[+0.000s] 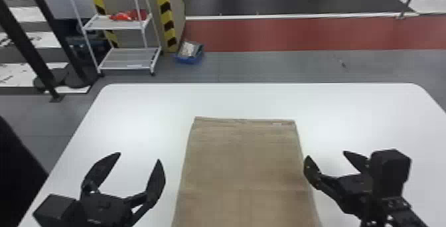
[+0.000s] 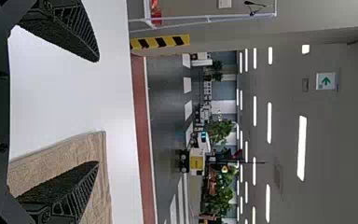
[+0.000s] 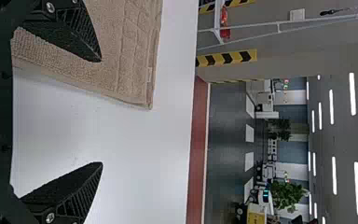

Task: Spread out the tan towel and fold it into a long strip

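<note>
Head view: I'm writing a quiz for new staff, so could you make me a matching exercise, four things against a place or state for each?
1. Towel
2. Left claw
3. Right claw
4. Blue bin

A. On the floor beyond the table
B. Open, near the towel's right edge
C. Lying flat, tan in colour
D. Open, to the left of the towel

Pairs: 1-C, 2-D, 3-B, 4-A
</note>
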You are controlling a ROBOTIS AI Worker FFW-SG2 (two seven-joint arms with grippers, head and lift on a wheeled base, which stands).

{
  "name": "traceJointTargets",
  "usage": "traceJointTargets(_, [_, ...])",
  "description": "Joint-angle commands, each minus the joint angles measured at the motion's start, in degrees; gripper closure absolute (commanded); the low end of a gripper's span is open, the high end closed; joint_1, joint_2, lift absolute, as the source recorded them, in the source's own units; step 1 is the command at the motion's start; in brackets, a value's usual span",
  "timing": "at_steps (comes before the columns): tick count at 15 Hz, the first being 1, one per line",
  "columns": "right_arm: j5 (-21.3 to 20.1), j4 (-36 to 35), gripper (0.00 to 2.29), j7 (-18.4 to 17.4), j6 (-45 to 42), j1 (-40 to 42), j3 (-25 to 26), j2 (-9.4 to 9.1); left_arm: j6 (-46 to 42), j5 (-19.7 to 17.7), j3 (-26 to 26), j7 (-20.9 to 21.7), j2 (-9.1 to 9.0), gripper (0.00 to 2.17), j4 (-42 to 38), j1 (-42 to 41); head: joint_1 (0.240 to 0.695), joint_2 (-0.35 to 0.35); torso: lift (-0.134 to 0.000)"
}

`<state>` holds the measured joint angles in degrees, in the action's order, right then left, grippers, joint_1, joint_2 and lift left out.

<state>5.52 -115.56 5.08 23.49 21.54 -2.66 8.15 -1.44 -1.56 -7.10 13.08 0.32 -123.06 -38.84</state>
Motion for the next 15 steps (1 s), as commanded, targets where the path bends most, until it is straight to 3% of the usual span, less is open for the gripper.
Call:
traceJointTargets(1, [0.64, 2.89, 0.09, 0.02, 0.2, -3.26, -0.24, -0.5, 1.75, 0.07, 0.68, 0.45, 0.56, 0.09, 0.54, 1.31, 0.695, 0.059, -0.119])
traceJointTargets(15, [1.87, 20.82, 0.09, 0.11, 2.66, -22.59, -4.19, -1.12, 6.15, 0.51, 2.97, 2.39, 2.23, 0.09, 5.29, 7.81, 0.695, 0.038, -0.119])
